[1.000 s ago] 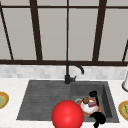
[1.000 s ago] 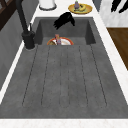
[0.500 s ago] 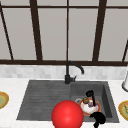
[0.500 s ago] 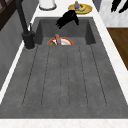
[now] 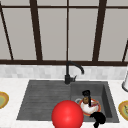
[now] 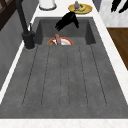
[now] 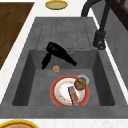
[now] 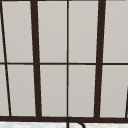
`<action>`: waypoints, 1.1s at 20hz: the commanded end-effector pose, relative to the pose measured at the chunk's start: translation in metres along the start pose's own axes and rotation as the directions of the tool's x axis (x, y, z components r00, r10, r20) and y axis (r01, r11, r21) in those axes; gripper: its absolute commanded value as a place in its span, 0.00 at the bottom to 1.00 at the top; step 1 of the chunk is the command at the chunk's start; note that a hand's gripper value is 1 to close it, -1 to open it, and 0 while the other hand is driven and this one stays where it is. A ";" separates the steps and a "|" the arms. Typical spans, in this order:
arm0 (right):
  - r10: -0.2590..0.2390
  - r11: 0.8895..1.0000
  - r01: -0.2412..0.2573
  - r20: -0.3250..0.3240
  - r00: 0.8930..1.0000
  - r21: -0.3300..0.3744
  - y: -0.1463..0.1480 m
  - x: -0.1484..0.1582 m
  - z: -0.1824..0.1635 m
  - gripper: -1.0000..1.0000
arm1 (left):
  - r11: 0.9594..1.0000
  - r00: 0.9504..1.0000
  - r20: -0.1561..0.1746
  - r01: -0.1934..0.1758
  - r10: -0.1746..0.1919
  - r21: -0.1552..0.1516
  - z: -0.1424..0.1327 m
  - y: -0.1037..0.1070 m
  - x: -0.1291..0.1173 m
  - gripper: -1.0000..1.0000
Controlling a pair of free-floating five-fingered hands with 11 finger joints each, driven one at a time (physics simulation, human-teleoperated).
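Fingers of my right hand run out straight and loose, holding nothing, as it hovers above the sink basin near its front wall; the front view shows that hand low at the right, just in front of the dishes. Directly beyond my fingertips, down on the basin floor, lies an orange-rimmed plate with a white centre. A brown round object and a small patterned box rest on the plate, apart from my hand. A small orange item lies on the basin floor just below my palm. Low in the front view shows a red ball. Farther back stands the black faucet, then the window. Yellow plates rest on the counter at either side.
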 end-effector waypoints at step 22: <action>0.000 1.000 0.000 0.000 1.000 0.000 0.000 0.000 0.000 0.50 | 0.977 1.000 0.016 -0.005 0.009 -0.211 0.015 -0.061 -0.089 0.00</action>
